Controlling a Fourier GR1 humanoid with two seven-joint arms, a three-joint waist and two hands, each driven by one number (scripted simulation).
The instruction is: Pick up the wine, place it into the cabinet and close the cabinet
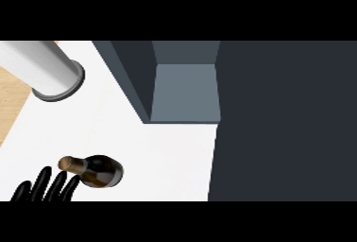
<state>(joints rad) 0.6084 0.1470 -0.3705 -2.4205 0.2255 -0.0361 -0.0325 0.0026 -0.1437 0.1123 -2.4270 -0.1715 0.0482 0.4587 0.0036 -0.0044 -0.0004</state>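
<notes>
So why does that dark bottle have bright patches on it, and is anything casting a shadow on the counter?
In the head view, the wine bottle shows pale glints on its glossy dark body, reflected light. The white counter looks evenly lit, with no clear shadow under the bottle or the left hand. The open cabinet has a lighter grey interior than its dark door side.

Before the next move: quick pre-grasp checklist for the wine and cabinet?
1. Wine bottle in view on the white counter: ok.
2. Hand near bottle: left hand just beside its cork end, fingers straight: ok.
3. Bottle grasped: not ok, no fingers curled round it.
4. Cabinet open, shelf visible: ok.
5. Right hand position: cannot tell, out of view.
6. Grey cylinder away from the bottle-to-cabinet path: ok.
</notes>
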